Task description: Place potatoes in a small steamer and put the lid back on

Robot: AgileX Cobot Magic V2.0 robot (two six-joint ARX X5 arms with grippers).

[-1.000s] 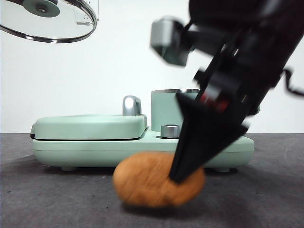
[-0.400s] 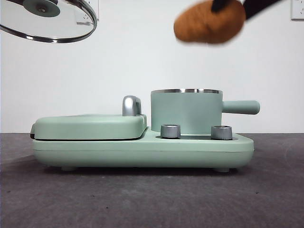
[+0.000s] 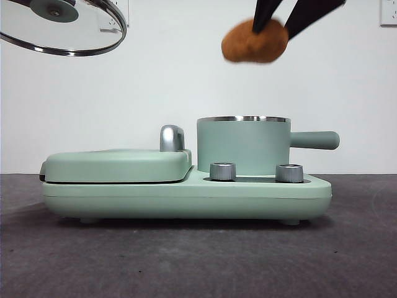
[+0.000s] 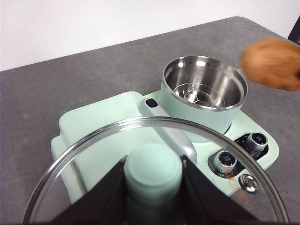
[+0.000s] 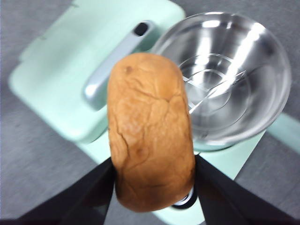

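My right gripper [image 3: 276, 25] is shut on the orange-brown potato [image 3: 255, 41] and holds it high above the small steamer [image 3: 243, 144], a mint-green pot with a steel rim and a straight side handle. In the right wrist view the potato [image 5: 150, 131] fills the space between the jaws, with the open steel bowl of the steamer [image 5: 225, 75] beyond it. My left gripper [image 4: 153, 180] is shut on the mint-green knob of the glass lid [image 4: 154, 140]. The lid [image 3: 62, 25] hangs high at the left, well off the steamer [image 4: 205, 89]. The potato [image 4: 274, 63] also shows in the left wrist view.
The steamer stands on a mint-green cooker base [image 3: 186, 195] beside a flat hinged grill plate [image 3: 118, 164] with a steel handle [image 3: 172, 138]. Two steel dials [image 3: 223, 171] face the front. A dark grey table [image 3: 186, 261] lies in front.
My right gripper has lifted the potato from the table in front of the cooker to high above the steamer. The lid and my left gripper stayed in place.
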